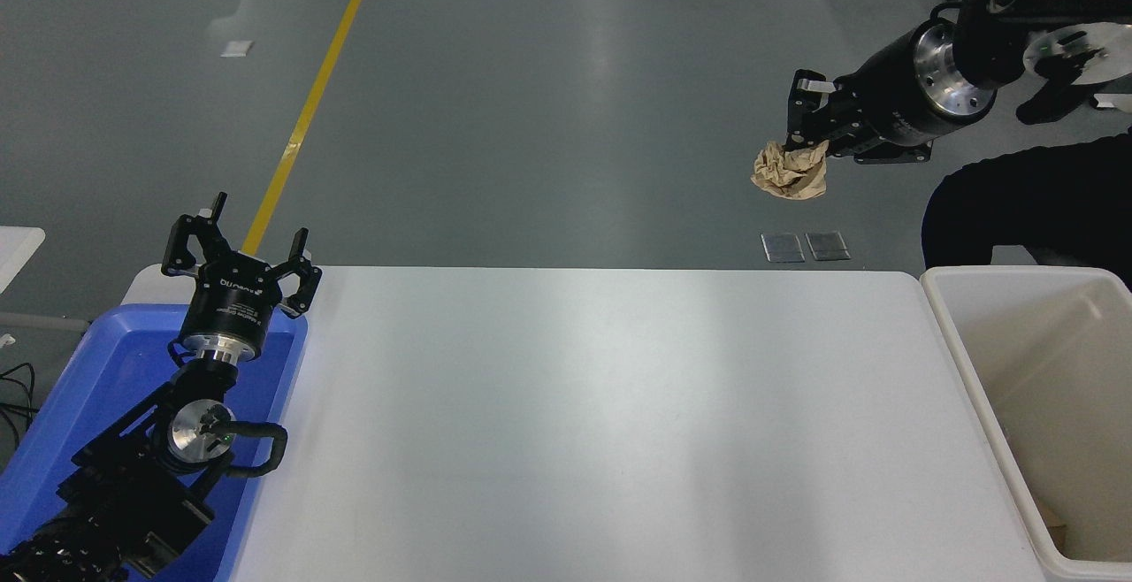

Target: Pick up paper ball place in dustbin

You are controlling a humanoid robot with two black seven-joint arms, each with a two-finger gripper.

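My right gripper (800, 135) is shut on the tan crumpled paper ball (790, 172) and holds it high in the air, above and beyond the table's far right part. The off-white dustbin (973, 370) stands at the table's right end, below and to the right of the ball. My left gripper (239, 250) is open and parked at the lower left over the blue tray.
A blue plastic tray (62, 423) sits at the table's left end under my left arm. The white table (601, 423) spans the middle. A bit of brown paper (1057, 520) lies in the bin's bottom. Chair legs (1017, 16) stand at the top right.
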